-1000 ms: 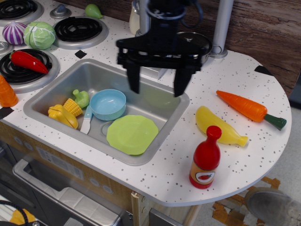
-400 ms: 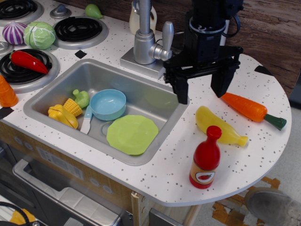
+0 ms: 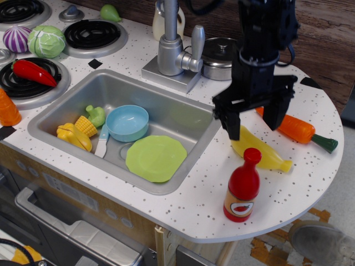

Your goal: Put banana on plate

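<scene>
My pincer (image 3: 252,123), jaws spread, has dropped lower right over the banana (image 3: 259,148), plate (image 3: 156,158) unmoved left of it.

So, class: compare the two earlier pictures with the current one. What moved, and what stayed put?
Only the gripper moved: from above the sink it swung to the right over the counter and came down, open, over the banana. It has grasped nothing. The banana, plate, carrot and ketchup bottle stayed where they were.
</scene>
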You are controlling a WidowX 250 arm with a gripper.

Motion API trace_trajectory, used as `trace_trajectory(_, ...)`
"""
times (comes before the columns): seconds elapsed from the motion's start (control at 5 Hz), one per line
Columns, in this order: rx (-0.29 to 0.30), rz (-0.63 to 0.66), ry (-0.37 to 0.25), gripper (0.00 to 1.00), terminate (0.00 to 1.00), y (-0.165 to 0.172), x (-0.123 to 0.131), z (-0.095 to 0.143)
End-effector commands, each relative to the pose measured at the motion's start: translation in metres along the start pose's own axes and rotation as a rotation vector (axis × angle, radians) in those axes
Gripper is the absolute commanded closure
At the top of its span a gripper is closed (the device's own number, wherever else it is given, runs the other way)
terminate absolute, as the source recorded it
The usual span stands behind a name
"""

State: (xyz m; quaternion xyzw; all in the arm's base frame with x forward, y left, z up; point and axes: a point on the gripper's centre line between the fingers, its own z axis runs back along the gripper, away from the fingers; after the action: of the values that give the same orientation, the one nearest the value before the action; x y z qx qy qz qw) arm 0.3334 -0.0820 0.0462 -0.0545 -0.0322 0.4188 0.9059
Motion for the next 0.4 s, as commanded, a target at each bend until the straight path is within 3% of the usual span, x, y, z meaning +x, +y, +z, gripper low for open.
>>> trace_trajectory(0.0,-0.028,0.026,0.015,0.0,0.0,-0.014,0.004,-0.01)
trace_trajectory(0.2,-0.013,0.04,-0.03,0.0,0.0,-0.015,-0.006,-0.023)
